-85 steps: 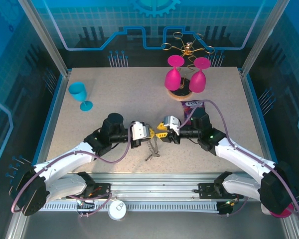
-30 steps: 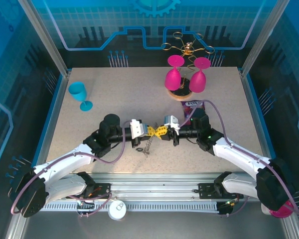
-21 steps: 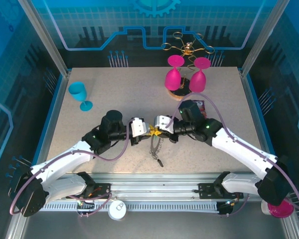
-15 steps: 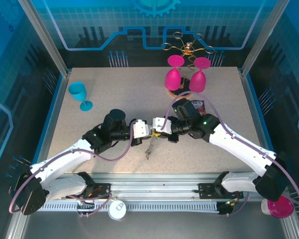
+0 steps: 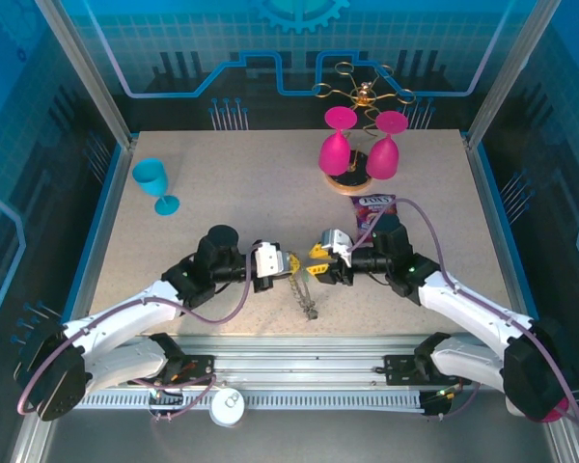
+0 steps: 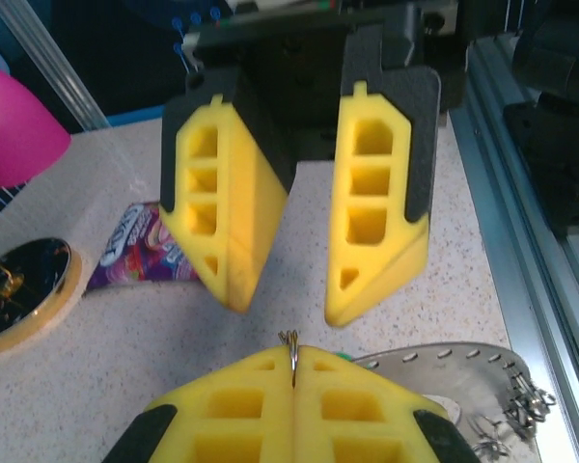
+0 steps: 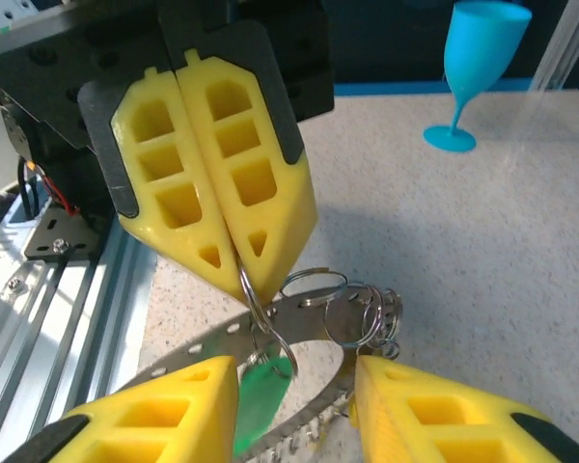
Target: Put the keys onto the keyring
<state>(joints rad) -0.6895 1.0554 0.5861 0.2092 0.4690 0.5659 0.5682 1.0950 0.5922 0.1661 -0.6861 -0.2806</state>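
The keyring is a flat metal hoop with holes and several small split rings along its rim. It hangs low over the table between the two arms and shows at the lower right of the left wrist view. My left gripper is shut on a thin split ring that hooks through the hoop. A green key dangles under that ring. My right gripper faces it, open, both fingers short of the hoop, holding nothing. The other keys are hidden.
A blue goblet stands at the far left. Two pink goblets hang upside down on a gold wire stand at the back. A purple snack packet lies behind the right arm. The metal rail runs along the near edge.
The right gripper has opened and drawn back to the right, away from the left gripper's tips. The left gripper stays shut on the ring, and the keyring hangs from it.
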